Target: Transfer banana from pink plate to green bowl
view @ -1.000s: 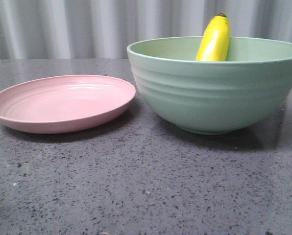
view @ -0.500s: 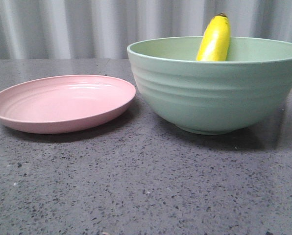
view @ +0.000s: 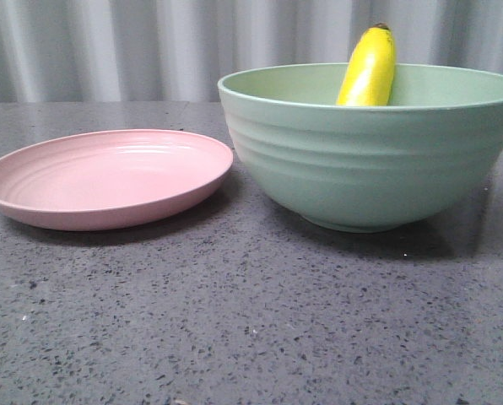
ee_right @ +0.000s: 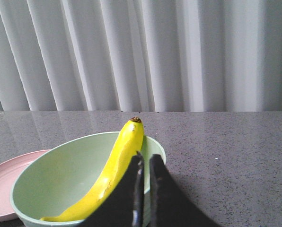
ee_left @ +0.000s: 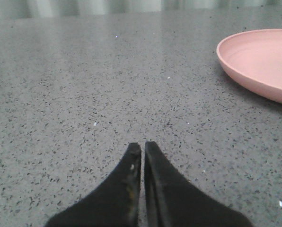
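The banana [view: 369, 69] lies inside the green bowl [view: 365, 160], its dark tip leaning over the far rim. It also shows in the right wrist view [ee_right: 113, 174], resting along the bowl's [ee_right: 56, 175] inner wall. The pink plate [view: 108, 177] sits empty to the left of the bowl; its edge shows in the left wrist view [ee_left: 259, 64] and the right wrist view [ee_right: 1, 187]. My right gripper [ee_right: 145, 157] is shut and empty, above the bowl's rim beside the banana. My left gripper [ee_left: 143, 145] is shut and empty, low over the bare table, apart from the plate.
A dark speckled stone tabletop [view: 251, 321] carries both dishes. A pale pleated curtain [view: 150, 42] hangs behind the table's far edge.
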### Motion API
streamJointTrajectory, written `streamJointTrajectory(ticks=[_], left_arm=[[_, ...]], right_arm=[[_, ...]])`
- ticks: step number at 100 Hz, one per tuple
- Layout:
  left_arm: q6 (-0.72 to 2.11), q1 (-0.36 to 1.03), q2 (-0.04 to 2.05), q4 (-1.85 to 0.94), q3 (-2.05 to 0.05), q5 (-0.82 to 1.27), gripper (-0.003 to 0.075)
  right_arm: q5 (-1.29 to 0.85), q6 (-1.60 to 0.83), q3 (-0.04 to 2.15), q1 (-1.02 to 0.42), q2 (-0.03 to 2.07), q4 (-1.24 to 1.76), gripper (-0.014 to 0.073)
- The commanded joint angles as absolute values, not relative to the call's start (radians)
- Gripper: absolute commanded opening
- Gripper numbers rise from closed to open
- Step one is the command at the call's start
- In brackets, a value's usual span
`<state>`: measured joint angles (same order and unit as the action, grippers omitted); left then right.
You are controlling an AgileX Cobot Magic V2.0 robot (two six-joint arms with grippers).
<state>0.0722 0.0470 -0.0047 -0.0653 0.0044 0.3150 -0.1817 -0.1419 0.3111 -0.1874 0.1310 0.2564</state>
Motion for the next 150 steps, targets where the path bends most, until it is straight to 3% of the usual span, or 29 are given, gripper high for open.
streamJointTrajectory(ticks=[1,80,100,120,126,150], left_arm=[[0.063,0.041,-0.032,-0.067,0.013,0.257,-0.0020],[0.063,0.041,-0.032,-0.067,0.013,0.252,-0.0020],[0.063,0.041,-0.032,-0.067,0.013,0.252,-0.0020],[0.063,0.041,-0.032,-0.067,0.013,0.252,-0.0020],[0.063,0.041,-0.032,-0.067,0.013,0.252,-0.0020],[0.063,0.041,-0.032,-0.067,0.013,0.252,-0.0020]], right_arm=[[-0.098,-0.152,0.336,-0.182,0.142,0.249,-0.0066],[-0.091,-0.152,0.318,-0.182,0.140,0.249,-0.0066],[0.187,-0.149,0.170,-0.119,0.139,0.191,-0.0066],[0.401,0.031,0.000,0.036,0.108,0.015,-0.0066],[0.398,0.045,-0.038,0.076,0.079,0.011,-0.0066],[-0.037,0.047,-0.034,0.200,-0.029,-0.018,-0.0066]])
